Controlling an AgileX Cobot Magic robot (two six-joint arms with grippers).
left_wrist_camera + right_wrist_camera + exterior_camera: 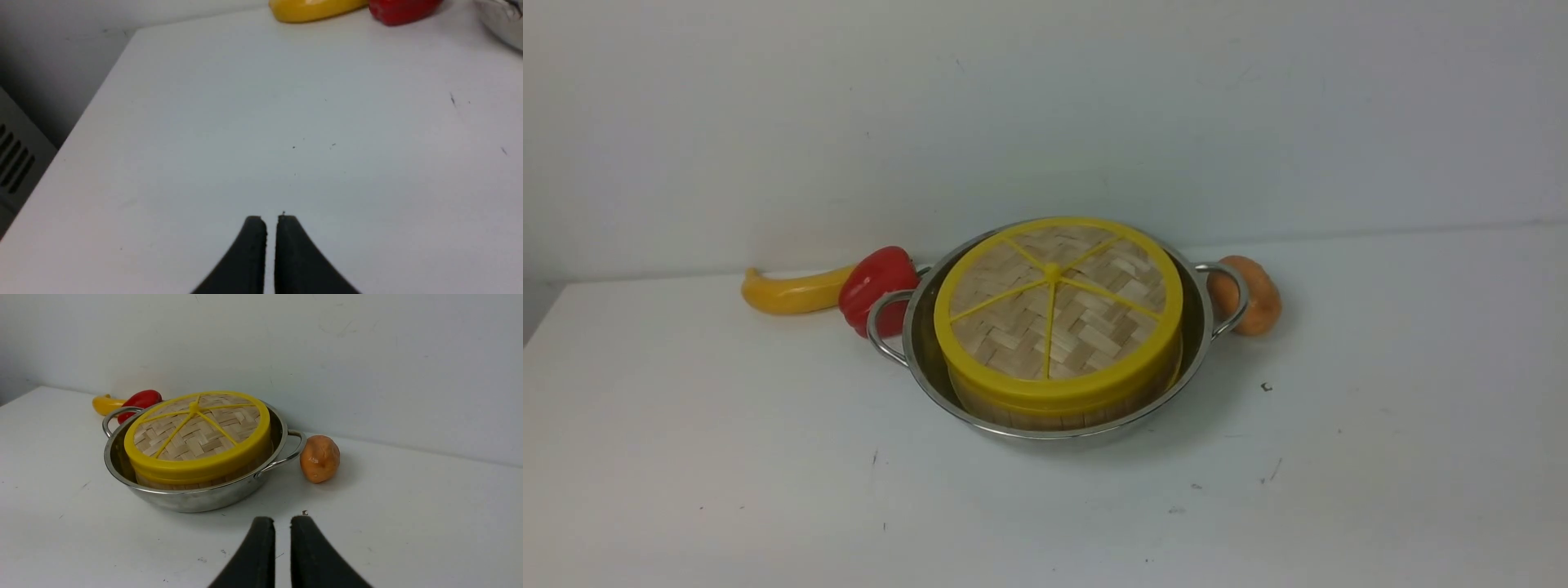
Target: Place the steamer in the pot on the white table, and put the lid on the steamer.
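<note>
Both hands' jaws slightly parted, empty, woven yellow-rimmed lid (1058, 309) on steamer (1045, 408), steel pot (931, 384)

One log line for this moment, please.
steamer in pot | lid on steamer | left claw, right claw: slightly open, empty

I work in what looks like a staged test bench, not a lived-in kitchen. A bare white table (686, 457) meets a plain white wall (1045, 98), with no counter fittings or appliances in view. Ahead of my right gripper (282, 522) stand cookware and glossy, toy-like food: a steel pot (184, 498), a red pepper (141, 401), a yellow fruit (104, 405), an orange lump (320, 458). Beside my left gripper (271, 222), past the table's edge, sits a grey vented housing (16, 159).
</note>
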